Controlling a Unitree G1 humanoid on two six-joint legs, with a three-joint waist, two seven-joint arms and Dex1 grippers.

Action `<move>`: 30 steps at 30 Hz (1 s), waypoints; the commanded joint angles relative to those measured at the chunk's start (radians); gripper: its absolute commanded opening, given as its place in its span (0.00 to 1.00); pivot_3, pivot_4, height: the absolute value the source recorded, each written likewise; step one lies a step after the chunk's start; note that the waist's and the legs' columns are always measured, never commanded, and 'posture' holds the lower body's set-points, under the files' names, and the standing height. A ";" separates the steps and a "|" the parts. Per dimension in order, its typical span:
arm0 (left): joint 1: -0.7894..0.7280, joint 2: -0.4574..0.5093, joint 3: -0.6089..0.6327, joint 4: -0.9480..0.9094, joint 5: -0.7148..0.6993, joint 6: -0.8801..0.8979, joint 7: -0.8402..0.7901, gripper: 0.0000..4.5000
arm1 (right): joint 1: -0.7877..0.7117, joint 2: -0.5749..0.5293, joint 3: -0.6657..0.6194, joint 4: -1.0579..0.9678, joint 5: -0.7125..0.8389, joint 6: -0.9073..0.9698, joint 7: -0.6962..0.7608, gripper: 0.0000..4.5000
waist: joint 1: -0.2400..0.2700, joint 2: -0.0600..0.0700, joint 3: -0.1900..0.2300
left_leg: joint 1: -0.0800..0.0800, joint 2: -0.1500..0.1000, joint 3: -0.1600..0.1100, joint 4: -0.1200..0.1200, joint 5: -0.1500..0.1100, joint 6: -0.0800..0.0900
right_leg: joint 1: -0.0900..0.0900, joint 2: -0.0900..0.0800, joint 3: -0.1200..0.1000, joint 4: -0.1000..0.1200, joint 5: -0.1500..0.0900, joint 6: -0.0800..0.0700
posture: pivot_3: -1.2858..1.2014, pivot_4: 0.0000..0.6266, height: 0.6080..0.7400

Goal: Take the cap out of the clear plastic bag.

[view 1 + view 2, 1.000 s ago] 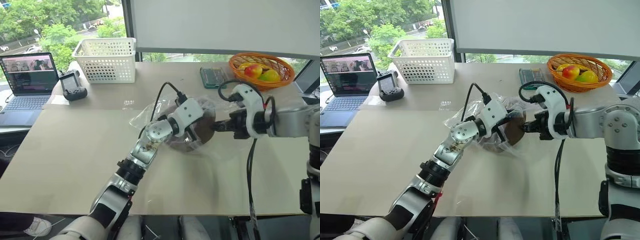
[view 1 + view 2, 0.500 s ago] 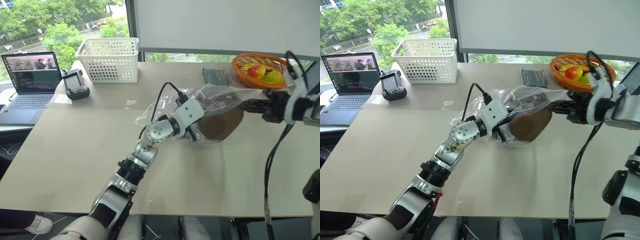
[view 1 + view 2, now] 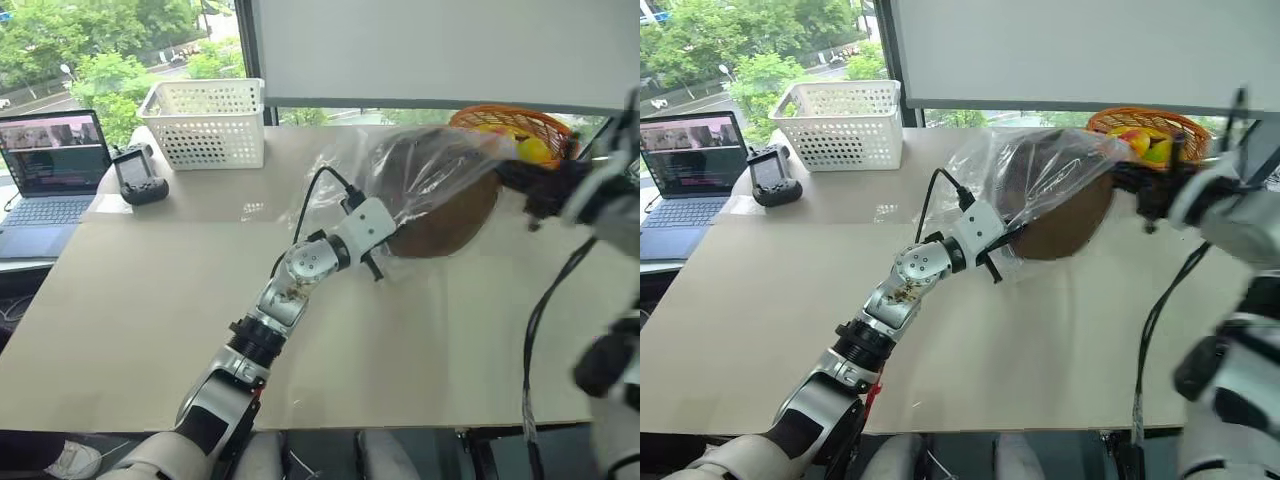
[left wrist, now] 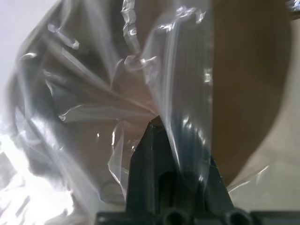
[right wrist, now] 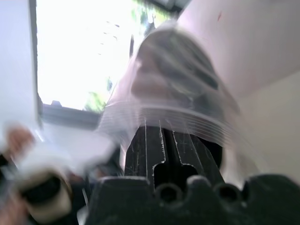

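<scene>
1. Cap [image 3: 445, 225], brown, sits inside the clear plastic bag [image 3: 420, 165], lifted off the table [image 3: 150, 290], centre-right of the head views, about 2 o'clock from table centre.
2. Bag stretched between both grippers; upper film bulges over the cap, glossy and wrinkled.
3. Left gripper [image 3: 385, 245] at the bag's 8 o'clock end, fingers closed tight, pinching the bag film; left wrist view shows the black fingers [image 4: 154, 159] pressed together, with plastic draped over them and the cap just behind.
4. Right gripper [image 3: 535, 185] at the bag's 3 o'clock end, blurred, fingers clamped shut on the cap's edge; right wrist view shows the film bunched over its fingers [image 5: 164, 150].
5. Orange fruit basket [image 3: 505, 122] at 12 o'clock of the right gripper, partly behind the bag.
6. White perforated basket [image 3: 205, 122] at 11 o'clock on the table; laptop [image 3: 45, 165] and black handheld device [image 3: 137, 175] at 10 o'clock.
</scene>
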State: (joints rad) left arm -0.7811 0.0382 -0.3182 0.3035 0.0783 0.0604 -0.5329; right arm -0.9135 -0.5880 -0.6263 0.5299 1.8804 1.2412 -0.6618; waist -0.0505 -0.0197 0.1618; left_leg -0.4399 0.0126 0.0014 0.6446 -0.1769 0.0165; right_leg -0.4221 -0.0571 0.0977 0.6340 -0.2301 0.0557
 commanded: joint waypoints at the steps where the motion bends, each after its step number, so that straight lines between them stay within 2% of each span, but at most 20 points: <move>1: -0.057 0.026 0.027 0.049 0.026 -0.074 0.027 0.00 | 0.014 0.096 -0.054 -0.215 0.092 -0.077 -0.214 0.01 | 0.008 0.000 0.000 | -0.001 0.000 -0.001 0.000 0.000 0.000 | -0.001 0.000 -0.001 0.001 0.000 0.000 | 0.52 0.24 1.00; 6: -0.192 0.144 0.065 0.283 0.088 -0.254 0.106 0.00 | 0.127 0.082 -0.061 -0.289 0.092 -0.027 -0.272 0.01 | 0.034 0.000 0.000 | -0.004 -0.001 -0.002 0.002 0.000 0.000 | 0.000 -0.002 -0.004 0.004 0.000 0.001 | 0.52 0.24 1.00; 11: -0.266 0.223 0.055 0.462 0.155 -0.429 0.136 0.00 | 0.203 0.002 -0.080 -0.316 0.092 0.057 -0.190 0.01 | 0.038 0.000 0.000 | -0.004 -0.001 -0.001 0.001 0.000 0.000 | 0.000 -0.002 -0.004 0.003 0.000 0.001 | 0.52 0.24 1.00; 13: -0.274 0.235 0.047 0.513 0.176 -0.479 0.142 0.00 | 0.210 -0.002 -0.093 -0.334 0.092 0.054 -0.194 0.01 | 0.036 0.000 0.000 | -0.004 -0.001 -0.001 0.001 0.000 0.000 | 0.000 -0.002 -0.004 -0.004 0.000 0.001 | 0.52 0.24 1.00; 15: -0.272 0.232 0.044 0.546 0.185 -0.514 0.148 0.00 | 0.181 0.051 -0.111 -0.374 0.092 -0.003 -0.262 0.01 | 0.029 0.000 0.000 | -0.004 -0.001 -0.001 0.001 0.000 0.000 | 0.000 -0.002 -0.003 -0.004 0.000 0.001 | 0.52 0.24 1.00; 19: -0.241 0.195 0.028 0.551 0.193 -0.545 0.142 0.00 | 0.026 0.295 -0.154 -0.522 0.092 -0.251 -0.566 0.01 | 0.002 0.001 0.000 | -0.002 0.000 0.000 0.001 0.000 0.000 | -0.001 -0.001 -0.001 -0.001 0.001 0.000 | 0.52 0.24 1.00; 21: -0.226 0.176 0.024 0.545 0.197 -0.549 0.141 0.00 | -0.017 0.389 -0.162 -0.586 0.092 -0.321 -0.653 0.01 | 0.001 0.001 0.000 | -0.001 0.000 -0.001 0.000 0.001 0.001 | -0.001 0.000 -0.002 0.000 0.001 0.000 | 0.52 0.24 1.00; 24: -0.196 0.127 0.022 0.524 0.188 -0.528 0.144 0.00 | -0.008 0.513 -0.107 -0.666 0.092 -0.380 -0.735 0.01 | 0.006 0.001 -0.001 | -0.002 0.001 -0.002 0.000 0.001 0.001 | -0.001 0.000 -0.003 0.002 0.001 0.000 | 0.52 0.24 1.00; 26: -0.187 0.106 0.016 0.510 0.194 -0.523 0.143 0.00 | 0.020 0.552 -0.071 -0.690 0.092 -0.389 -0.738 0.01 | 0.009 0.001 -0.001 | -0.002 0.000 -0.002 -0.001 0.001 0.001 | -0.001 -0.001 -0.003 0.005 0.001 0.000 | 0.52 0.24 1.00; 30: -0.201 0.100 0.031 0.504 0.189 -0.511 0.138 0.00 | 0.130 0.504 0.021 -0.698 0.092 -0.336 -0.677 0.01 | 0.013 0.001 -0.001 | -0.004 -0.001 -0.002 0.001 0.001 0.001 | -0.001 -0.002 -0.004 0.005 0.001 0.000 | 0.52 0.24 1.00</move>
State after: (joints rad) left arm -0.9488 0.1463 -0.2969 0.8535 0.2743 -0.4491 -0.3987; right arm -0.8022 -0.0607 -0.6400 -0.1394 1.9489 0.8842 -1.3696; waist -0.0378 -0.0186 0.1611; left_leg -0.4437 0.0115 -0.0005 0.6453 -0.1761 0.0177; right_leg -0.4226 -0.0596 0.0937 0.6388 -0.2295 0.0560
